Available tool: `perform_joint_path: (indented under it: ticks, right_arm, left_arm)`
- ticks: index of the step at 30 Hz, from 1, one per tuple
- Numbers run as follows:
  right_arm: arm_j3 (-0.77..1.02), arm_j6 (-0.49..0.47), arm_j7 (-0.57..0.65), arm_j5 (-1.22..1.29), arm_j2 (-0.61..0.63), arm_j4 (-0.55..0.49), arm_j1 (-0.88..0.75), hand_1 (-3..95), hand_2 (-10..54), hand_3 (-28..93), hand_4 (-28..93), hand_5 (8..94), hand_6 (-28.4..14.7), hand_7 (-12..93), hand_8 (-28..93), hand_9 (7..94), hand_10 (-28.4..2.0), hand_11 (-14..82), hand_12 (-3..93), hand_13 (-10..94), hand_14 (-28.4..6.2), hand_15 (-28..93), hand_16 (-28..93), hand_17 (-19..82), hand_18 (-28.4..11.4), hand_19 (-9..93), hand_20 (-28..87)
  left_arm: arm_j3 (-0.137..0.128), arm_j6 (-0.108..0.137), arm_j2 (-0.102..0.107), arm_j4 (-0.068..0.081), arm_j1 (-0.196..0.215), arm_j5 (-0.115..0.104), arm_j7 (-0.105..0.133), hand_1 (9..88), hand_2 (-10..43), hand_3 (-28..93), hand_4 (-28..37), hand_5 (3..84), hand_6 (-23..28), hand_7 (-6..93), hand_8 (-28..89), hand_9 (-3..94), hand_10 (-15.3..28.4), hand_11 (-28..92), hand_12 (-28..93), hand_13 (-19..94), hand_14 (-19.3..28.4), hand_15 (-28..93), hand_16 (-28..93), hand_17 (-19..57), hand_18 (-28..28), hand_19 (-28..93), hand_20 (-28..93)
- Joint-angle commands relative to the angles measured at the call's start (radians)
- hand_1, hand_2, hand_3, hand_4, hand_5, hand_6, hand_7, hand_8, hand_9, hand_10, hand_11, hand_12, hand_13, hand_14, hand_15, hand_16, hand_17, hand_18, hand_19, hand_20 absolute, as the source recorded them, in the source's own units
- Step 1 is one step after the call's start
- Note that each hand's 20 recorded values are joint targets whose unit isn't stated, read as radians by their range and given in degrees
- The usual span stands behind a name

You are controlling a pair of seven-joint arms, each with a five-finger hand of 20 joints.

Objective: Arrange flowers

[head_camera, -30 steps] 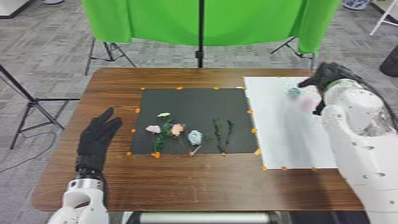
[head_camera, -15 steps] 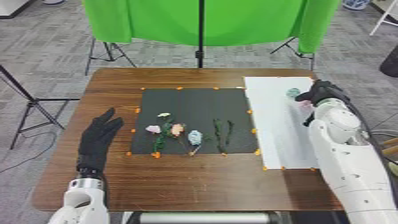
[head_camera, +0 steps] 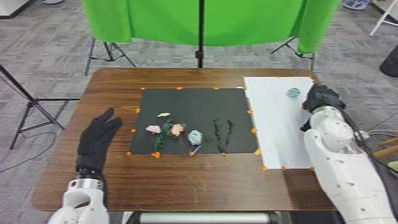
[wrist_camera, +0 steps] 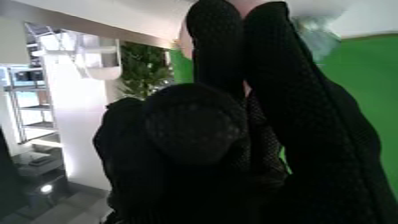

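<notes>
Slide the right hand (head_camera: pixel 322 100) in low over the pink bloom (wrist_camera: pixel 186 42), so that its straight fingers pass along either side of the head and do not flatten it. The step in hand looks to be picking up this bloom from the white sheet (head_camera: pixel 278 131). The closing ought to be slow and light, since petals will likely crush or slip if squeezed hard; better to get hold low, near the base, than by the top. The pale green flower (head_camera: pixel 293 92) sits just beside the working hand, so a wide sweep of the fingers could nudge it. A straight lift of the bloom, with no drag, should spare it.

The right hand is loose, its fingers extended, with no curl round the bloom that I can make out; whether the fingertips touch it I cannot tell. The pink bloom lies right behind those fingers, close up, partly covered by the glove. The pale green flower is near the same hand, a little to its left. Well apart, farther to the right hand's left, the black mat (head_camera: pixel 191 102) bears 1 lilac flower (head_camera: pixel 154 129), 1 peach flower (head_camera: pixel 178 130), 1 pale blue flower (head_camera: pixel 195 137), 1 small white flower (head_camera: pixel 163 115) and 2 green stems (head_camera: pixel 218 132). The left hand (head_camera: pixel 99 135) rests open to the left of the mat, holding nothing.
</notes>
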Motion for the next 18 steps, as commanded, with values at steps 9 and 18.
perform_joint_path:
  ticks: [9, 18]
  right_arm:
    - [-0.314, -0.079, -0.082, 0.327, 0.089, -0.358, 0.043, 63.7, -9.5, 50, -12, 78.3, -1.1, 22, 12, 91.1, -8.3, 18.7, 36.9, 94, 0.1, 55, 35, 67, -9.0, 93, 50]
    - [-0.429, -0.169, -0.147, 0.282, 0.033, -0.272, 0.089, 61.4, -9.5, 51, -12, 77.3, -0.8, 22, 11, 89.8, -8.8, 19.3, 36.3, 93, 0.0, 55, 36, 66, -9.0, 93, 51]
  left_arm:
    - [0.020, -0.021, -0.017, 0.020, 0.010, 0.010, -0.012, 20.6, 1.5, 66, -26.0, 45.6, 3.1, 9.5, -6, 45.4, 13.5, 17, 14, 35, 15.0, 10, 2, 4.5, 12.5, 5, 19]
    - [0.018, -0.027, -0.020, 0.021, 0.010, 0.011, -0.021, 20.6, 1.4, 66, -25.9, 45.5, 3.0, 9.7, -6, 45.3, 13.5, 17, 14, 35, 15.6, 10, 3, 4.1, 12.6, 5, 19]
